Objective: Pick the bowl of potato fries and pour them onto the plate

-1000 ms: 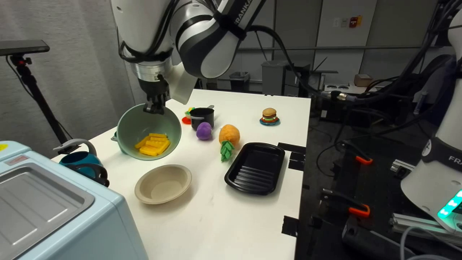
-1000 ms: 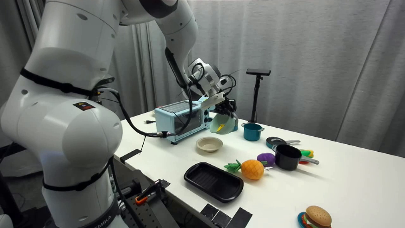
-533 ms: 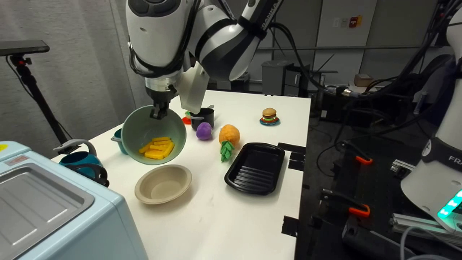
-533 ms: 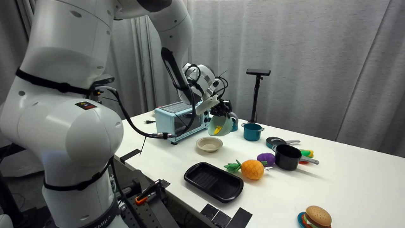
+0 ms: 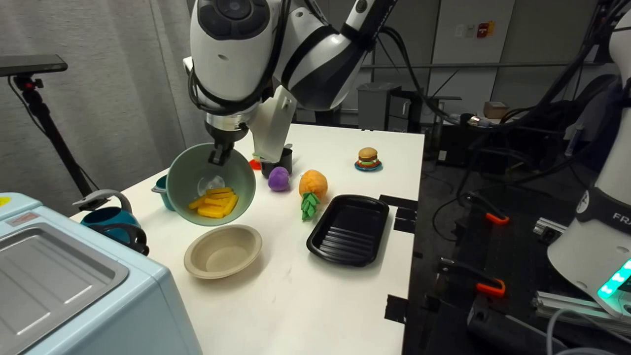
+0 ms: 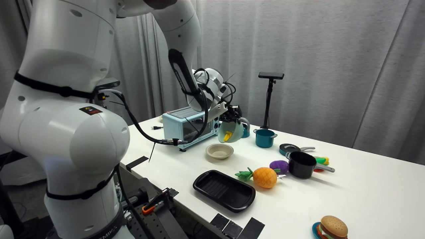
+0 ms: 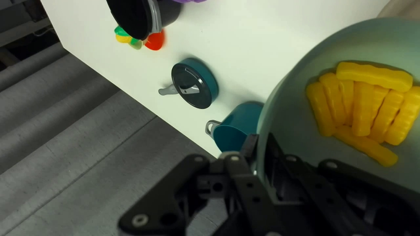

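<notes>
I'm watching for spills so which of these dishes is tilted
The mint-green bowl, tipped in the gripper with the yellow fries inside it. The cream plate and the black ribbed tray sit flat on the white table.

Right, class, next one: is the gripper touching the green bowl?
Touching: in the wrist view, the gripper pinches the rim of the green bowl, one finger inside, one outside.

The bowl [image 5: 190,172] is mint green, the fries [image 5: 215,203] yellow, the plate [image 5: 223,252] cream-beige, and the ribbed tray [image 5: 349,229] black.
</notes>
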`<control>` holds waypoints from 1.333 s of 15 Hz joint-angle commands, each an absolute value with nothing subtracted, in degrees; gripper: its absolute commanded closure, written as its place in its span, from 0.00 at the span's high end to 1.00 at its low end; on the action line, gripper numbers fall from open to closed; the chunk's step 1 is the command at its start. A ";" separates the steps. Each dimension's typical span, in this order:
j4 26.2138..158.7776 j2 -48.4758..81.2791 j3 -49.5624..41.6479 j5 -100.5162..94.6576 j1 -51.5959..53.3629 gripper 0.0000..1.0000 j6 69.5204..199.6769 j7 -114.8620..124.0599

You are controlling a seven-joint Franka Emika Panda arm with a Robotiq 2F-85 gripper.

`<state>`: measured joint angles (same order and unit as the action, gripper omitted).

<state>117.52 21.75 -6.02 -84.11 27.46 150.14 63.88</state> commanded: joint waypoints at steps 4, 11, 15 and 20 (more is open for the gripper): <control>117.60 21.64 -6.01 -84.21 27.46 0.09 150.16 64.25; 116.59 22.55 -5.87 -85.86 28.22 0.02 149.76 65.72; 115.78 22.98 -5.39 -87.01 29.29 0.02 149.36 66.66; 115.52 22.50 -5.81 -94.80 31.59 0.02 147.86 72.76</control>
<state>116.33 22.76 -5.30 -89.24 29.98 149.77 67.82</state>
